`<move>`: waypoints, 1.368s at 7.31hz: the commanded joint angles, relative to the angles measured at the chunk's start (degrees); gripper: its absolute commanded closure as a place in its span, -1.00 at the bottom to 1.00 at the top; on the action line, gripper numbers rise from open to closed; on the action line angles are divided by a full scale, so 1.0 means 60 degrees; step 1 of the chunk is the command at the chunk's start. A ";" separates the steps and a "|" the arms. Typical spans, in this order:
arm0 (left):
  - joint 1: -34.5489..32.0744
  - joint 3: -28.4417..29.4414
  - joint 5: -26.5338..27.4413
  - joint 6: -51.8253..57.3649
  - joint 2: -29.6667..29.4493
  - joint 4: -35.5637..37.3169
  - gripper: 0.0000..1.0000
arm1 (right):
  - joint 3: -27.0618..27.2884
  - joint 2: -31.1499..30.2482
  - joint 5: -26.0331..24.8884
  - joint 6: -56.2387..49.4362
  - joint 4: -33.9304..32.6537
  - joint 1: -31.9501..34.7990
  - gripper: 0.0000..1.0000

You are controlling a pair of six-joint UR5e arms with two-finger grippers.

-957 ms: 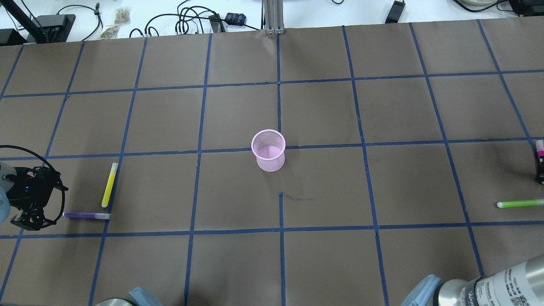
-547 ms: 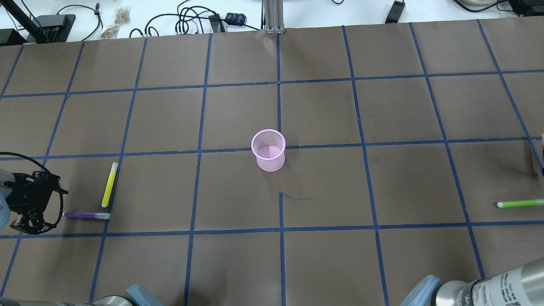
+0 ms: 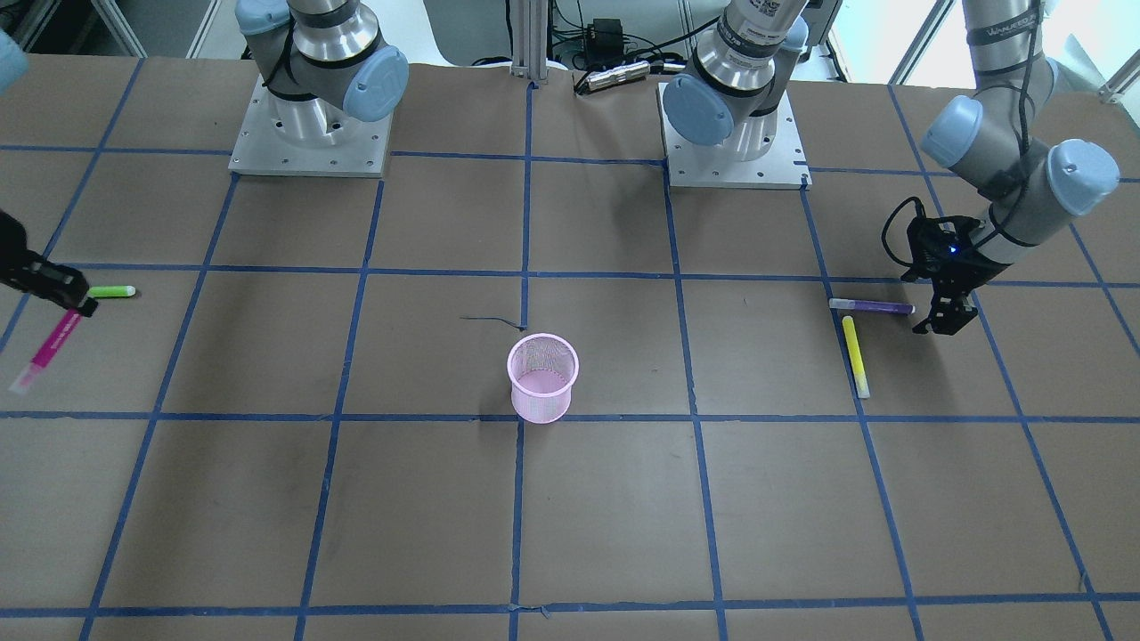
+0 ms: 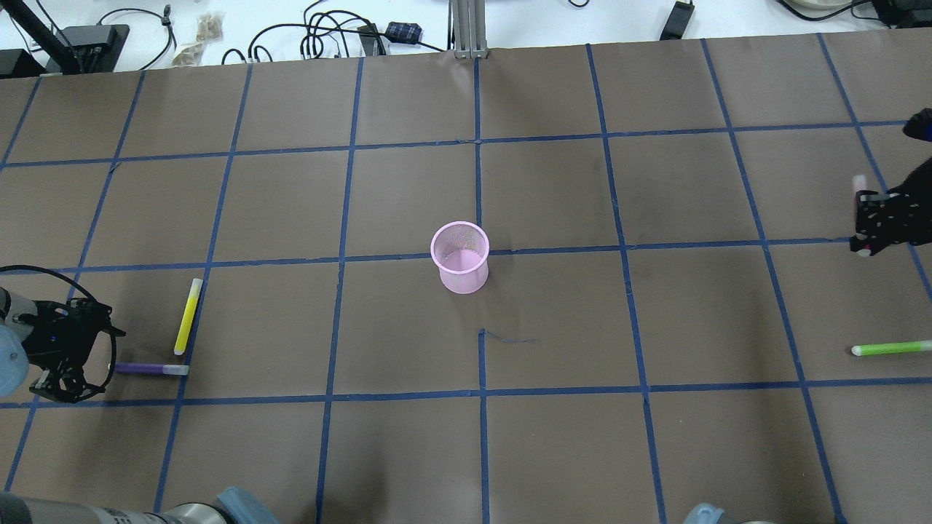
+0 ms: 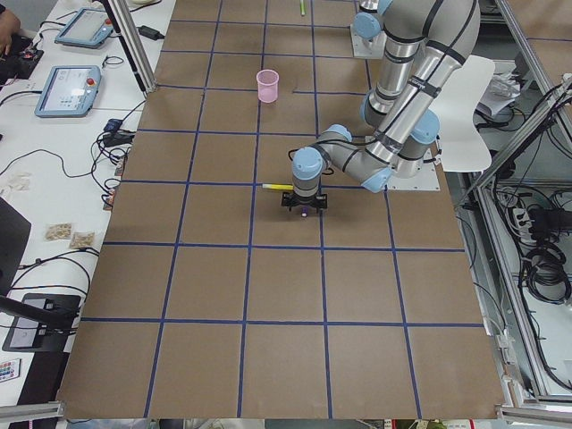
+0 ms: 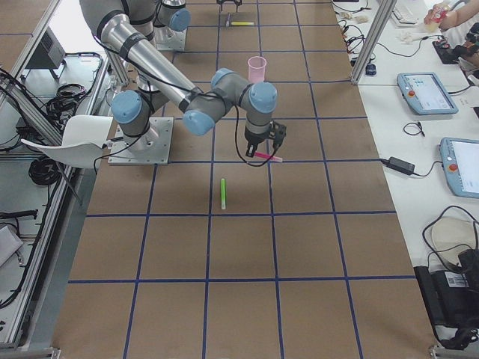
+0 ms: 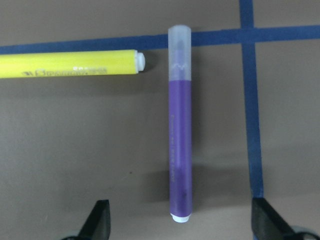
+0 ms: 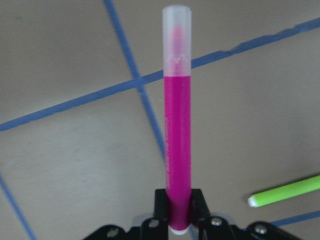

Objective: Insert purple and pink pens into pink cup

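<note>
The pink mesh cup (image 4: 460, 258) stands upright at mid-table, also in the front view (image 3: 542, 378). The purple pen (image 4: 149, 369) lies flat on the table, also in the front view (image 3: 871, 306). My left gripper (image 4: 64, 386) hovers open over its end. In the left wrist view the pen (image 7: 180, 145) runs up from between the two fingertips (image 7: 100, 222). My right gripper (image 4: 866, 218) is shut on the pink pen (image 8: 177, 125) and holds it clear of the table at the right side. The pen hangs tilted in the front view (image 3: 53, 343).
A yellow pen (image 4: 188, 316) lies just beside the purple pen's capped end, close in the left wrist view (image 7: 70, 64). A green pen (image 4: 890, 348) lies on the table near the right gripper. Both arm bases (image 3: 307, 133) stand at the robot's edge of the table.
The right gripper has lifted the pink pen off the table and come back into the overhead view, farther from the robot. The left gripper has shifted slightly toward the purple pen.
</note>
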 commanded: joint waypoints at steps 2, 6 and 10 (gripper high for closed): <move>0.0005 0.0017 -0.0072 -0.0049 -0.0229 0.0103 -0.75 | -0.0010 -0.0843 0.1866 0.5978 0.0824 0.3819 1.00; 0.0005 0.0003 -0.0101 -0.0122 -0.0244 0.0103 0.72 | 0.0034 -0.0610 0.5174 1.0883 -0.0126 0.6464 1.00; 0.0005 0.0134 -0.0072 -0.0297 -0.0127 0.0103 1.00 | 0.0048 0.1494 0.7763 1.4649 -0.4384 0.7024 1.00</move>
